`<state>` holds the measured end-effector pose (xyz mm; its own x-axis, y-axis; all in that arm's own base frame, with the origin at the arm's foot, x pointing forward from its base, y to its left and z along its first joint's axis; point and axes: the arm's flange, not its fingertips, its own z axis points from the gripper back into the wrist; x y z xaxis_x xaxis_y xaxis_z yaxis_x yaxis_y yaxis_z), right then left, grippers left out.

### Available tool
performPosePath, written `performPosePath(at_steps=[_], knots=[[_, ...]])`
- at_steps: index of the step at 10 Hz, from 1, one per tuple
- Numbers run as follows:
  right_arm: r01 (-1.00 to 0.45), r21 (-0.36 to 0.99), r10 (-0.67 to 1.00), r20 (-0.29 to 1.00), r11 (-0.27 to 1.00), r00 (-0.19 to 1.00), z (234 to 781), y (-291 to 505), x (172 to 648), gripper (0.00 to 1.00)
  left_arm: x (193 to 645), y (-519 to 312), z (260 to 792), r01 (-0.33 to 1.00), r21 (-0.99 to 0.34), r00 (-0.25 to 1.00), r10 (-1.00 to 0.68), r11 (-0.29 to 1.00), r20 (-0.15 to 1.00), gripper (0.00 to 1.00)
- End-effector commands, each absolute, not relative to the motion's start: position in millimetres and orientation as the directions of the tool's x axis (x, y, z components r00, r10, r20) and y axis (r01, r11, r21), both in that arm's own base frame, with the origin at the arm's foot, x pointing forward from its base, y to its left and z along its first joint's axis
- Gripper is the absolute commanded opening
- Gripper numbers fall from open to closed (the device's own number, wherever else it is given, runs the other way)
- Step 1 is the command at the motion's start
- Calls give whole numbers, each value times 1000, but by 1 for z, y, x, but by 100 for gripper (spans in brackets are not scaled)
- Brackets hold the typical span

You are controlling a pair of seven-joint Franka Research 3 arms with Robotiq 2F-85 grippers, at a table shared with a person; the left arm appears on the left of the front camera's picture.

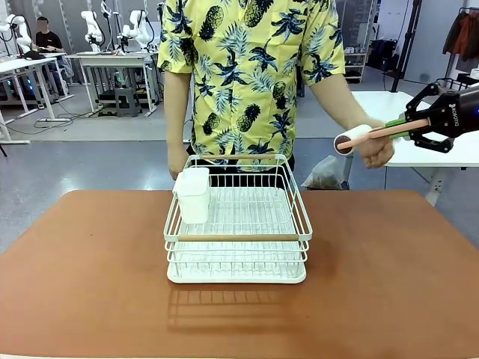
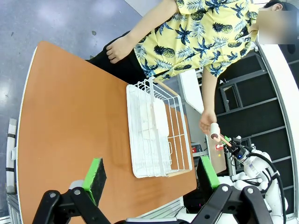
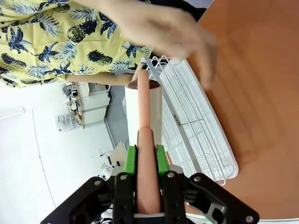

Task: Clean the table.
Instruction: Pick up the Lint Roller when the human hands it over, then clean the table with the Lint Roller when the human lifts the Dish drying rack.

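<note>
STEP: tool in grip, rolling not begun | right hand [image 1: 400, 129] clamped on pink handle of white lint roller [image 1: 353, 139], raised past the right edge of the reddish-brown matte bench [image 1: 90, 262]; person's hand [image 1: 378, 153] just beside the roll | left hand [image 2: 152, 177] apart, empty | NEXT: probably lower the roll flat onto the bench | white wire dish rack [image 1: 299, 202], mid-bench: white plastic cup [image 1: 193, 194] at its corner, otherwise apparently empty

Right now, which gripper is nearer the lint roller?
Right. The right gripper is shut on the pink handle of the lint roller, beside the person's hand. The left gripper stands open across the table, with the dish rack between them.
</note>
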<state>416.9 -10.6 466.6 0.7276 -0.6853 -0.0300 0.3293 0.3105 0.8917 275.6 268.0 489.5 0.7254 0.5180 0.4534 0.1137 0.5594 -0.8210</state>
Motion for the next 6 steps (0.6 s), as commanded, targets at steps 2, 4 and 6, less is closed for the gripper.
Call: performPosePath(at_steps=[2, 4, 6], knots=[[329, 893, -684, -32, 309, 729, 467, -10, 417, 0, 273, 270, 490, 128, -818, 720, 515, 560, 465, 100], [329, 893, -684, -32, 309, 729, 467, -10, 417, 0, 273, 270, 490, 128, -818, 720, 515, 560, 465, 100], [329, 893, -684, -32, 309, 729, 467, -10, 417, 0, 273, 270, 490, 128, -818, 720, 515, 560, 465, 100]])
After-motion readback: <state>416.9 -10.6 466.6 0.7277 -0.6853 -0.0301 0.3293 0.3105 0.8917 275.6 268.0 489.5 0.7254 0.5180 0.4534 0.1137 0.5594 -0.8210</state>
